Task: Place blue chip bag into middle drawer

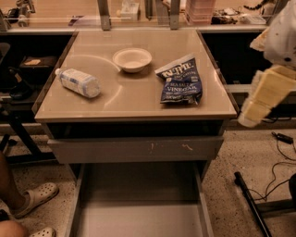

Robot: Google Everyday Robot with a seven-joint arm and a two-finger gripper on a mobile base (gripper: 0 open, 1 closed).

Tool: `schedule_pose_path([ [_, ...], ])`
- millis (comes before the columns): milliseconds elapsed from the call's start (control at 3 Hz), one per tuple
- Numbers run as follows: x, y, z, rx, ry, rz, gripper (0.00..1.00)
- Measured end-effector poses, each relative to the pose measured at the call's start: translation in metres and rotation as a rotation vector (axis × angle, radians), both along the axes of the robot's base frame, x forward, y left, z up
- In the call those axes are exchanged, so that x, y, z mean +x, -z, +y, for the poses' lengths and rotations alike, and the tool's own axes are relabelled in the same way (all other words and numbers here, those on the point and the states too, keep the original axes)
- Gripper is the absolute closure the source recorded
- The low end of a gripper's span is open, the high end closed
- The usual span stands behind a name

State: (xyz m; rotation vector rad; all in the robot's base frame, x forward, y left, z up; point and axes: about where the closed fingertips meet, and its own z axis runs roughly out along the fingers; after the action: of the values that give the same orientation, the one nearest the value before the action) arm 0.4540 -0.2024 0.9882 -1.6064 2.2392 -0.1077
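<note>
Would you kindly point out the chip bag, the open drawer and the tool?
chip bag (180, 82): camera view, middle of its label.
drawer (138, 217): camera view, bare floor.
tool (261, 99): camera view, right edge, cream body.

Floor: pale speckled terrazzo, with black cables and a black pole lying on it at the right. Centre: a grey cabinet with a glossy beige top showing curved glare under warm light. Beneath the top, a closed drawer front with white scuffs. Lower down, the middle drawer stands pulled out. Behind, a long pale counter with metal uprights. Left, a black table frame in shadow.
</note>
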Motion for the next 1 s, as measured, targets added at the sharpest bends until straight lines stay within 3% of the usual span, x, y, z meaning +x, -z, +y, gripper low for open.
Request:
schedule_pose_path([
  [333, 0.038, -0.007, 0.033, 0.025, 0.046, -0.043, 0.0],
  [667, 0.101, -0.008, 0.075, -0.005, 0.009, -0.081, 0.0],
  [1000, 0.109, -0.006, 0.081, -0.009, -0.002, -0.081, 0.0],
])
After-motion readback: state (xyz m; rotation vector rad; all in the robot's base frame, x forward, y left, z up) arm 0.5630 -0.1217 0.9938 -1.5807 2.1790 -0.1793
